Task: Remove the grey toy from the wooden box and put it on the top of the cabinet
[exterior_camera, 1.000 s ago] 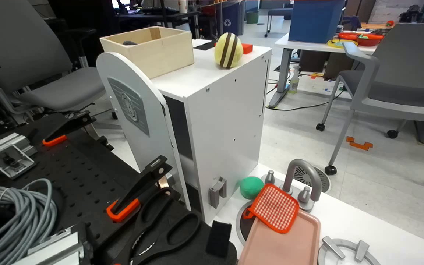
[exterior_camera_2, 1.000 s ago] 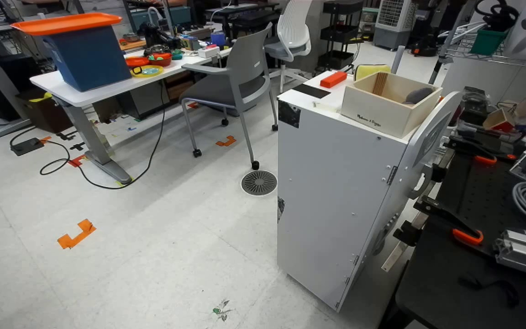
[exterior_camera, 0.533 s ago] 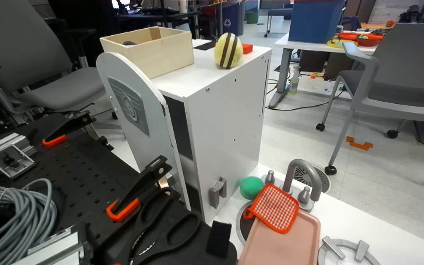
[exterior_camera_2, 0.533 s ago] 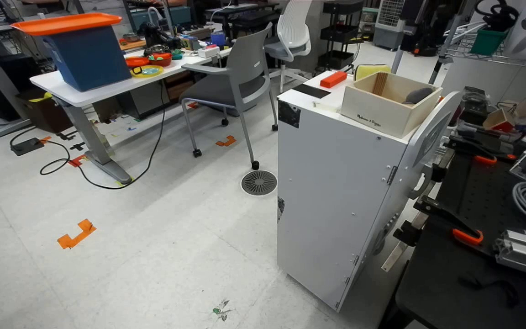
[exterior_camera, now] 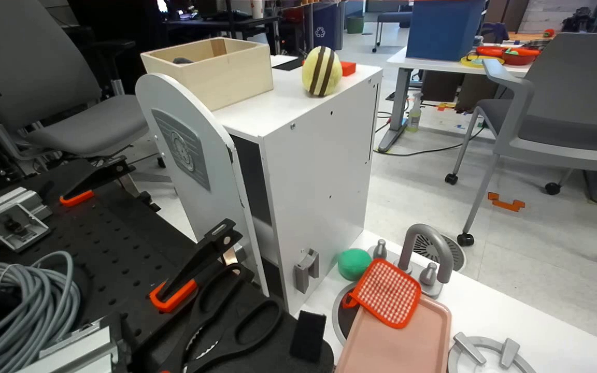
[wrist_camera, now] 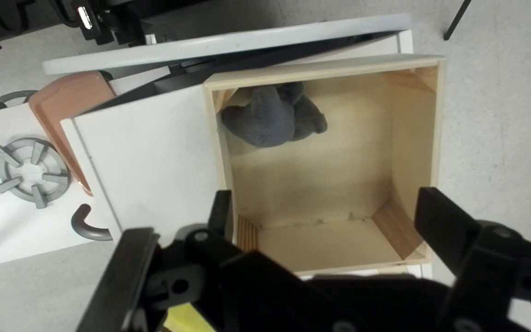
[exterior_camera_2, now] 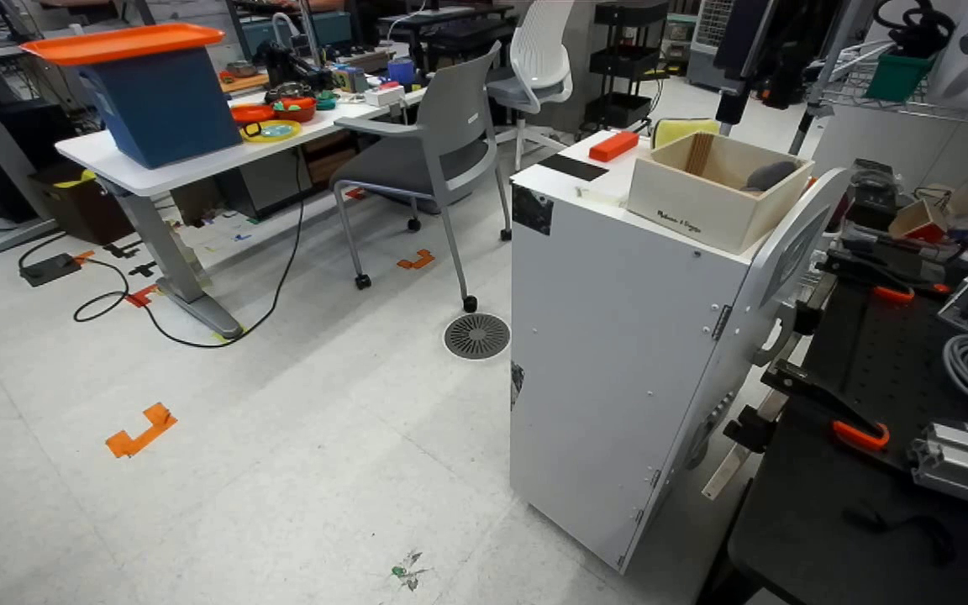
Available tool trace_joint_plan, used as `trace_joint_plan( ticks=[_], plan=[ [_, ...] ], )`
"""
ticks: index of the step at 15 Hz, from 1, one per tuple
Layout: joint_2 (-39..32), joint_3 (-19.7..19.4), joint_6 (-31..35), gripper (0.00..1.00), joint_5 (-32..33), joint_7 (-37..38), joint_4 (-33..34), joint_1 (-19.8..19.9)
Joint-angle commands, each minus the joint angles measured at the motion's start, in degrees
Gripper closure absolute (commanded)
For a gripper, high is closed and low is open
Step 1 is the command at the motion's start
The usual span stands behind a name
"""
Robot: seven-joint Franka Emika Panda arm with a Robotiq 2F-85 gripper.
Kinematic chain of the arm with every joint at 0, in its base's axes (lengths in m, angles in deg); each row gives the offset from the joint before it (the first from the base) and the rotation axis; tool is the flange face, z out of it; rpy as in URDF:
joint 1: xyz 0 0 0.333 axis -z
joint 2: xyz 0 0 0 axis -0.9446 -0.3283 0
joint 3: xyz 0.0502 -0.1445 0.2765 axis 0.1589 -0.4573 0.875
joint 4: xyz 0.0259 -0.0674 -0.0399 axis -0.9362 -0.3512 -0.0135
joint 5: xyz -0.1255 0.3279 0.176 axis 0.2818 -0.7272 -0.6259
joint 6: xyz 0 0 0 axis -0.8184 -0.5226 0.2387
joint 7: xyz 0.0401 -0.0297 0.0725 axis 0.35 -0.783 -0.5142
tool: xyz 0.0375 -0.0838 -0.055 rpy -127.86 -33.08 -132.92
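The grey toy [wrist_camera: 270, 120] lies inside the wooden box [wrist_camera: 325, 70], in a corner by one wall. Only its top shows in an exterior view [exterior_camera: 183, 60]; more shows in an exterior view [exterior_camera_2: 770, 175]. The box stands on the white cabinet [exterior_camera_2: 610, 353], beside its rounded upright panel; the cabinet top shows in the wrist view [wrist_camera: 150, 161]. My gripper [wrist_camera: 324, 200] is open and empty above the box. Its fingers frame the box's width in the wrist view, at the end away from the toy. A dark shape, apparently arm or gripper, shows above the box in an exterior view [exterior_camera_2: 740, 59].
A yellow-and-dark striped toy [exterior_camera: 322, 72] and a red block [exterior_camera_2: 614, 146] stand on the cabinet top beside the box. The rounded panel [exterior_camera: 189, 140] rises above the cabinet top. A faucet [exterior_camera: 428, 246] and a green ball [exterior_camera: 354, 264] are low beside the cabinet.
In an exterior view, the dark shape, apparently arm or gripper, has come in from the top edge and moved down and left toward the box. The toy, box and cabinet have not moved.
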Motion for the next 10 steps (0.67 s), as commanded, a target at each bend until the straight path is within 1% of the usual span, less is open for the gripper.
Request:
trace_joint_plan(
  ticks=[1,10],
  plan=[
    [-1.4,-0.5,1.9,0.00,-2.1,-1.0,-0.5,-0.9],
    [-3.6,-0.7,0.8,0.00,-6.1,-4.4,-1.6,-1.2]
  ],
)
